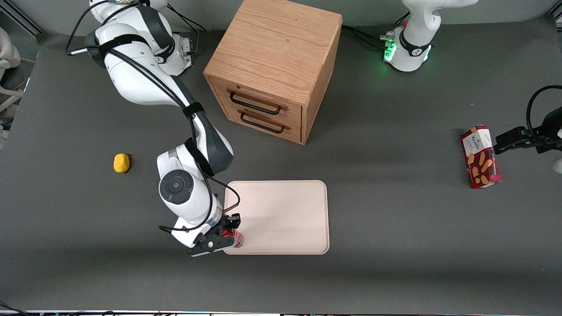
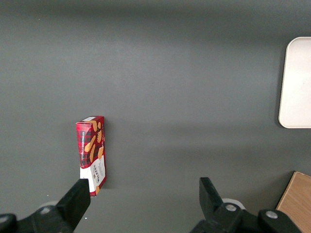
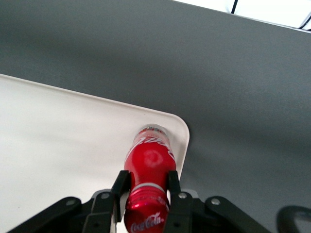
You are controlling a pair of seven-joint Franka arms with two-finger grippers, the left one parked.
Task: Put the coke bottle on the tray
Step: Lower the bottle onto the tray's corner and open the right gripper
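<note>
The coke bottle (image 3: 148,165), red with a red cap and white script, stands held at its neck between my gripper's fingers (image 3: 119,187). My gripper (image 3: 146,187) is shut on it over the tray (image 3: 63,145), at the tray's corner nearest the front camera toward the working arm's end. The bottle's clear base is at or just above the tray; contact cannot be told. In the front view the gripper (image 1: 227,235) and a bit of the red bottle (image 1: 237,238) show at that corner of the pale pinkish-beige tray (image 1: 285,215).
A wooden two-drawer cabinet (image 1: 274,70) stands farther from the front camera than the tray. A yellow lump (image 1: 121,163) lies toward the working arm's end. A red snack box (image 1: 480,156) lies toward the parked arm's end and also shows in the left wrist view (image 2: 91,148).
</note>
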